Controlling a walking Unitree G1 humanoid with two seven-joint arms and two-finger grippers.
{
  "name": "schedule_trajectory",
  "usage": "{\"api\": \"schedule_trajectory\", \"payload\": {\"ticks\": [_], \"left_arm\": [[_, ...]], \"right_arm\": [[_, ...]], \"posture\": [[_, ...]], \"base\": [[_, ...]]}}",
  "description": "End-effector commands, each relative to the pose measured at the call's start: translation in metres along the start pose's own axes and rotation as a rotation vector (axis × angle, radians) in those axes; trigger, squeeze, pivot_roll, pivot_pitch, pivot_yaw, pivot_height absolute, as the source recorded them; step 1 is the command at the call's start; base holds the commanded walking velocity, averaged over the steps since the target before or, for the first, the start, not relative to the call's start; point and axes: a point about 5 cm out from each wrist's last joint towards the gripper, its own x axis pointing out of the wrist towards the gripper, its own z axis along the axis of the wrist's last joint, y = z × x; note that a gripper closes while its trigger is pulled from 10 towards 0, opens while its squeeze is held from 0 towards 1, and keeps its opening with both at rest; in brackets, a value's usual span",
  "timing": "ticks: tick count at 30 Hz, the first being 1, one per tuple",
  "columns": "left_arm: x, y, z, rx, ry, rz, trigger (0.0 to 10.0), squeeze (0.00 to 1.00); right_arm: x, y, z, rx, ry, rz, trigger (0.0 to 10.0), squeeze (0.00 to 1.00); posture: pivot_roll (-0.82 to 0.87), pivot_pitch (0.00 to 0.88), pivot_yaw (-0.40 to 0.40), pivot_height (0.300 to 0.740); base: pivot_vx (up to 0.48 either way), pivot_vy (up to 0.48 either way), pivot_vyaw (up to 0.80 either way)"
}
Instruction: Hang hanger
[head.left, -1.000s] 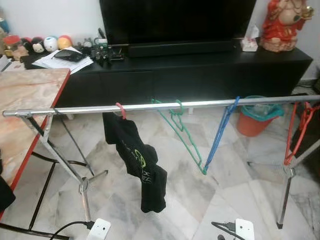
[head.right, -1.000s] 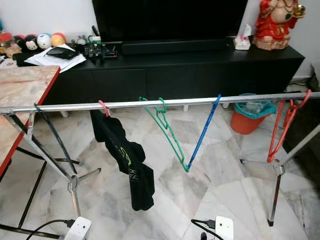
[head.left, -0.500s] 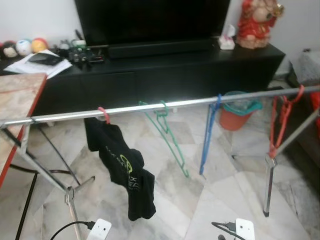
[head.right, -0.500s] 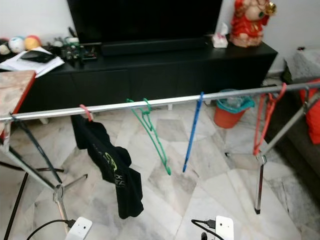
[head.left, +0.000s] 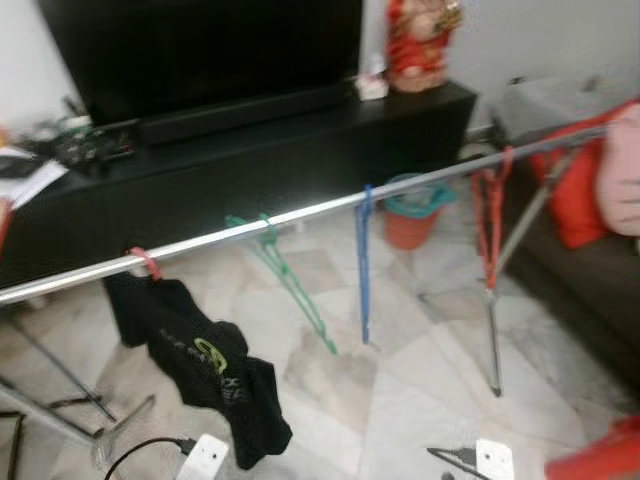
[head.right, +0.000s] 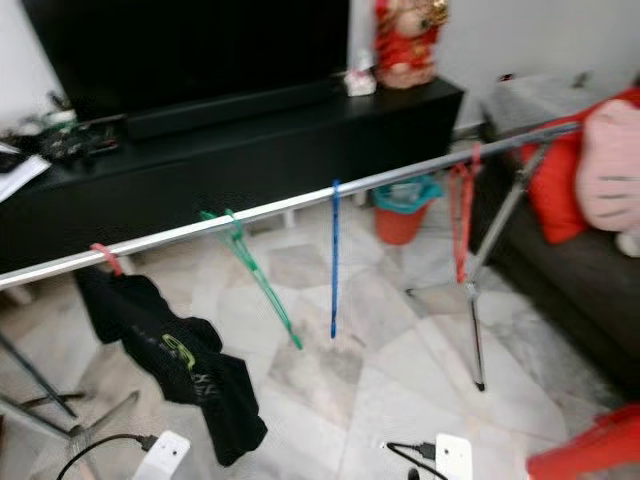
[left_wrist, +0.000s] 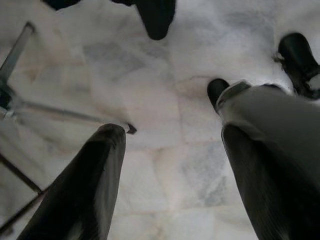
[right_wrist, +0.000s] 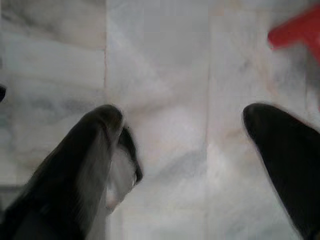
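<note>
Rail (head.left: 300, 213) crosses from 9 to 2 o'clock, carrying black shirt (head.left: 195, 355), green hanger (head.left: 290, 290), blue hanger (head.left: 365, 265), red hanger (head.left: 490, 220). Left hand (left_wrist: 170, 165) and right hand (right_wrist: 182, 150) both released, empty, over floor. Judgement: fetch a hanger first; approach squarely, views blurred.
</note>
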Motion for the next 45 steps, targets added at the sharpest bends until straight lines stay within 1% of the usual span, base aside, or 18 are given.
{"api": "schedule_trajectory", "payload": {"ticks": [1,6,9,12,18,22,26,31,34,39,43,45], "left_arm": [[0.0002,-0.0026,-0.0027,-0.003,0.009,-0.008,10.0,0.0],[0.0002,-0.0028,-0.002,0.017,0.006,-0.013,10.0,0.0],[0.0002,-0.0029,-0.0022,-0.002,0.005,-0.013,10.0,0.0],[0.0002,-0.0031,-0.0016,0.014,0.003,-0.017,10.0,0.0],[0.0002,-0.003,-0.0022,-0.007,0.004,-0.013,10.0,0.0],[0.0002,-0.0027,-0.0011,0.012,0.001,-0.016,10.0,0.0],[0.0001,-0.0022,-0.001,0.003,0.001,-0.016,10.0,0.0],[0.0001,-0.0019,0.0006,0.03,-0.003,-0.019,10.0,0.0],[0.0002,-0.002,0.0007,0.002,-0.004,-0.017,10.0,0.0],[0.0002,-0.0021,0.0014,0.016,-0.006,-0.019,10.0,0.0],[0.0001,-0.0012,0.0003,-0.01,0.0,-0.011,10.0,0.0],[0.0001,-0.0005,0.0004,0.0,0.0,-0.01,10.0,0.0]], "right_arm": [[-0.0004,-0.0037,-0.0029,-0.001,0.011,-0.011,10.0,0.0],[-0.0004,-0.0031,-0.003,-0.003,0.011,-0.01,10.0,0.0],[-0.0004,-0.0029,-0.003,-0.004,0.011,-0.011,10.0,0.0],[-0.0004,-0.0025,-0.0033,-0.005,0.012,-0.01,10.0,0.0],[-0.0005,-0.0023,-0.0036,-0.008,0.012,-0.009,10.0,0.0],[-0.0004,-0.0018,-0.0029,-0.01,0.011,-0.008,10.0,0.0],[-0.0003,-0.0013,-0.0024,-0.007,0.01,-0.007,10.0,0.0],[-0.0002,-0.0016,-0.0016,-0.002,0.006,-0.011,10.0,0.0],[-0.0001,-0.0021,-0.0009,0.001,0.005,-0.014,10.0,0.0],[0.0,-0.0021,-0.0007,0.002,0.005,-0.015,10.0,0.0],[0.0,-0.0013,-0.0002,0.005,0.003,-0.015,10.0,0.0],[0.0,-0.0005,-0.0001,0.009,0.002,-0.014,10.0,0.0]], "posture": [[-0.15,0.0,0.039,0.74],[-0.15,0.0,0.039,0.74],[-0.15,0.0,0.038,0.74],[-0.15,0.0,0.038,0.74],[-0.15,0.0,0.038,0.74],[-0.15,0.0,0.036,0.74],[-0.15,0.0,0.039,0.74],[-0.15,0.0,0.041,0.74],[-0.15,0.0,0.037,0.74],[-0.15,0.0,0.035,0.74],[-0.15,0.0,0.039,0.74],[-0.15,0.0,0.041,0.74]], "base": [[0.0,0.0,-0.68],[0.0,-0.107,-0.68],[0.0,-0.223,-0.68],[0.0,0.0,-0.68],[0.0,0.0,-0.67],[0.0,-0.063,-0.67],[0.0,-0.228,-0.67],[0.0,-0.111,-0.67],[0.0,-0.197,-0.67],[0.0,-0.115,-0.67],[0.0,-0.167,-0.67],[0.0,0.0,-0.67]]}}
